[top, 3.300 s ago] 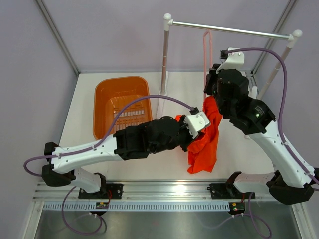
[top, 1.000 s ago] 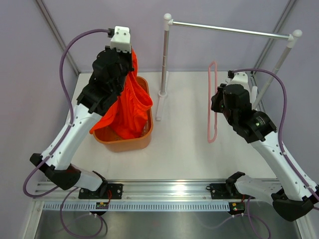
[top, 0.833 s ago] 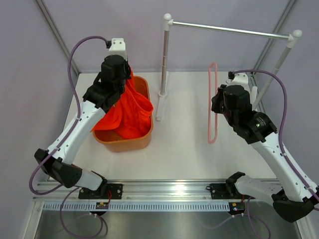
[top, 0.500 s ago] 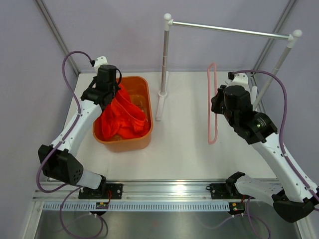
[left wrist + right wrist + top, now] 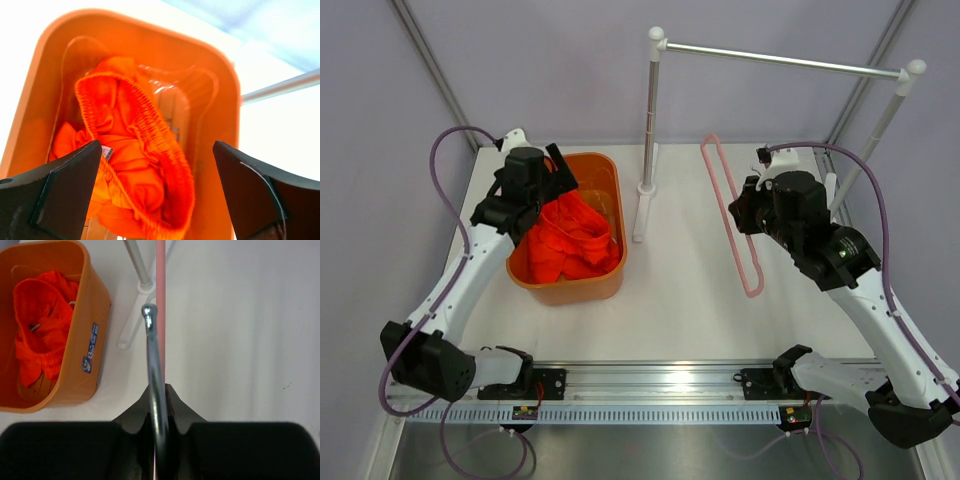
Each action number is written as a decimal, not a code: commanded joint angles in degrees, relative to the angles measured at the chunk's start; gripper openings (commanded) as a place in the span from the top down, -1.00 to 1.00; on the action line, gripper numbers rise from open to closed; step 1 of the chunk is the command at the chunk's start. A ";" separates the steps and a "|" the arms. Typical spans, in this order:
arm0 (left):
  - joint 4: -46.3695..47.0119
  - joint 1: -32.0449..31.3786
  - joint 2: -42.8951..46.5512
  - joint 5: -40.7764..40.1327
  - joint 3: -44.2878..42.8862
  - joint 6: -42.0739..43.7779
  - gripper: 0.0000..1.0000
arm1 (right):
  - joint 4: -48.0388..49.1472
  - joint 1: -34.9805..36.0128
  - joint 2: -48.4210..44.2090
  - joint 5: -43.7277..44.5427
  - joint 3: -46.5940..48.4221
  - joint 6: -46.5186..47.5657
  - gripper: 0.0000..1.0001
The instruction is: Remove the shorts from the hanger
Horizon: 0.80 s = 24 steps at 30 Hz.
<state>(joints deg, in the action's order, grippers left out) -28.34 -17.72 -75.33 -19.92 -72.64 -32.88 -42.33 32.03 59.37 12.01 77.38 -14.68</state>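
Note:
The red-orange shorts (image 5: 570, 240) lie crumpled inside the orange basket (image 5: 560, 291), with the elastic waistband on top (image 5: 135, 150). My left gripper (image 5: 557, 172) hangs over the basket's far left side. It is open, its two dark fingers wide apart (image 5: 160, 200), and it holds nothing. My right gripper (image 5: 745, 205) is shut on the metal hook (image 5: 152, 355) of the pale-pink hanger (image 5: 753, 293). It holds the hanger bare and tilted above the table's right half. The shorts (image 5: 42, 325) also show in the right wrist view.
A silver rail (image 5: 780, 60) on white posts (image 5: 648, 120) crosses the back of the table. Its left post's base (image 5: 642, 215) stands just right of the basket. Grey walls close in the left, back and right sides.
My left gripper came down over the basket and opened. The shorts dropped from it into the basket. My right gripper swung the hanger so that it now tilts to the upper left.

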 commanded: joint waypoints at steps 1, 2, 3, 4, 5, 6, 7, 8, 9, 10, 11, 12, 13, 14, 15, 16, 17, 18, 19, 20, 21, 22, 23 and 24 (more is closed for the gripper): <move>3.55 -0.13 5.45 3.12 -0.57 0.36 -0.98 | 1.63 -0.30 -1.54 -9.45 2.77 6.23 1.00; 3.47 -0.13 6.15 3.92 -0.66 0.71 -0.98 | 1.55 -0.30 -1.46 -10.68 2.86 7.02 1.00; 3.12 -0.13 7.47 4.71 -0.92 0.89 -0.98 | 1.54 -0.22 -1.54 -11.91 3.03 8.25 1.00; 2.50 -0.13 8.00 6.46 -1.18 1.15 -0.98 | 1.63 -0.30 -1.46 -13.49 3.21 8.61 1.00; 2.41 -0.13 8.61 7.43 -1.36 1.42 -0.98 | 1.37 -0.30 -1.28 -14.11 3.30 9.13 1.00; 1.97 -0.13 10.10 8.14 -1.54 1.51 -0.98 | 1.19 -0.30 -1.19 -15.77 3.82 10.27 1.00; 1.62 -0.13 10.99 9.62 -1.54 1.94 -0.98 | 1.02 -0.30 -0.84 -16.57 4.09 10.63 1.00; 1.71 -0.21 11.86 10.68 -1.36 2.38 -0.98 | 0.93 -0.30 -0.75 -17.71 4.35 11.16 1.00; 1.71 -0.21 12.74 11.65 -1.36 2.91 -0.98 | 0.93 -0.30 -0.84 -21.20 4.44 12.47 1.00; 1.01 -0.21 14.32 13.05 -1.54 3.96 -0.98 | 1.45 -0.30 -1.36 -22.63 4.35 13.00 1.00; 0.66 -0.21 15.20 13.76 -1.71 4.40 -0.98 | 1.80 -0.30 -1.80 -23.60 4.09 13.44 1.00; 0.39 -0.21 16.00 14.55 -1.71 4.84 -0.98 | 2.24 -0.30 -2.24 -23.96 3.57 14.14 1.00; -0.39 -0.21 17.40 15.34 -1.89 5.63 -0.98 | 3.29 -0.30 -2.85 -23.35 3.30 14.32 1.00; -1.01 -0.30 18.11 16.92 -1.98 5.81 -0.98 | 3.65 -0.30 -2.77 -22.39 3.30 14.33 1.00; -1.37 -0.30 18.90 17.63 -1.98 6.16 -0.98 | 3.74 -0.39 -2.42 -21.69 4.17 14.24 1.00; -1.80 -0.48 20.73 19.12 -1.72 6.60 -0.98 | 3.39 -0.48 -0.94 -21.94 4.96 16.06 1.00; -2.16 -0.57 21.62 19.57 -1.37 6.95 -0.98 | 3.22 -0.57 0.03 -21.51 5.84 16.17 1.00; -2.60 -0.65 22.41 19.57 -1.28 7.30 -0.98 | 2.95 -1.00 1.26 -20.20 8.37 16.52 1.00; -3.73 -0.74 23.29 20.44 -1.19 8.18 -0.98 | 2.34 -1.35 3.79 -20.01 9.79 16.87 1.00; -4.35 -0.83 25.13 21.41 -0.75 8.62 -0.98 | 1.90 -1.79 5.12 -19.75 11.11 17.14 1.00; -4.79 -0.83 26.01 21.68 -0.49 9.15 -0.98 | 1.81 -2.23 6.53 -17.22 13.99 16.96 1.00; -5.75 -0.83 26.89 21.68 -0.22 9.94 -0.98 | 0.68 -3.45 9.85 -15.89 16.11 16.70 1.00; -6.11 -0.83 27.86 21.33 0.22 10.21 -0.98 | -0.29 -4.16 11.88 -15.18 18.31 16.44 1.00; -6.46 -0.83 29.61 21.33 1.00 10.56 -0.98 | -1.17 -4.43 13.91 -12.48 23.20 16.00 1.00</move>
<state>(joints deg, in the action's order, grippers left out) -33.43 -18.33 -48.90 -1.39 -72.58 -25.26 -43.27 29.47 68.29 -6.02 91.90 0.34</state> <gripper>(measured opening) 0.988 0.152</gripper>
